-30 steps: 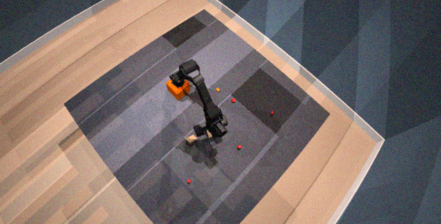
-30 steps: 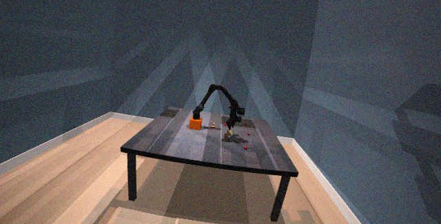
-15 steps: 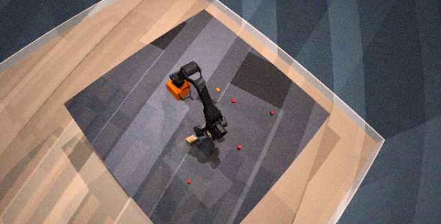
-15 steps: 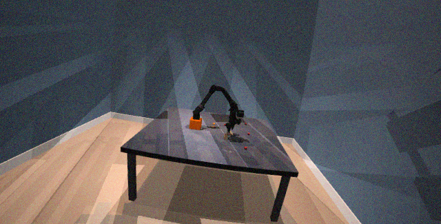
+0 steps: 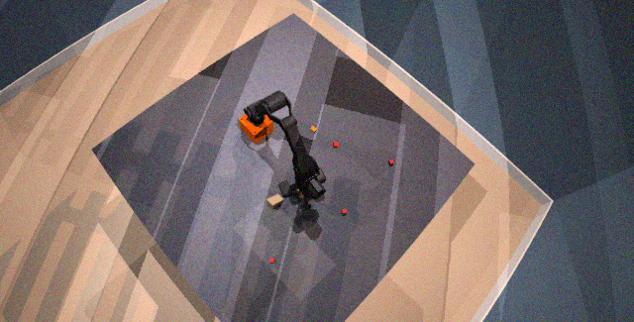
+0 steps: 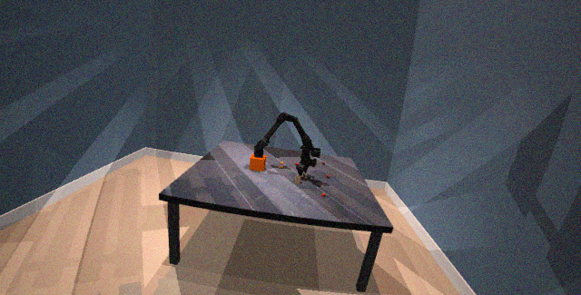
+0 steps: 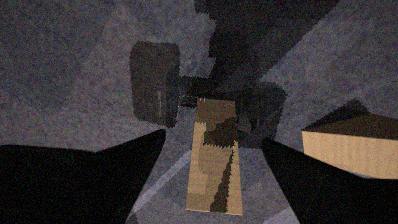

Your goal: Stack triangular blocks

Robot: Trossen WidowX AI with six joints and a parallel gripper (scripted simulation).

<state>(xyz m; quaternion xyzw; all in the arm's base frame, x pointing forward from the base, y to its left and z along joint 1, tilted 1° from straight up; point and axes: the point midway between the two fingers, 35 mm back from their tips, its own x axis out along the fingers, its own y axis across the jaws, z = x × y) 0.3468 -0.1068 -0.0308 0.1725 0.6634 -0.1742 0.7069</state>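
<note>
One tan triangular block point(image 7: 212, 170) point(image 6: 304, 176) stands on the table below my gripper, between the lines of its two fingers in the wrist view. In the top view it is mostly hidden by the hand. The other tan triangular block point(image 5: 274, 200) point(image 6: 298, 180) point(image 7: 350, 152) rests on the table beside it, outside the right finger in the wrist view. The two blocks are apart. My gripper point(image 7: 213, 137) is open wide and holds nothing. It is low over the first block; whether the fingers touch it or the table cannot be told.
Small red cubes point(image 5: 336, 144) point(image 5: 344, 211) point(image 5: 271, 260) point(image 6: 323, 194) lie scattered around the hand on the dark table point(image 5: 163, 163) point(image 6: 204, 191). A small orange block point(image 5: 313, 129) point(image 6: 281, 163) lies near the arm's orange base point(image 5: 256, 129) point(image 6: 258, 163).
</note>
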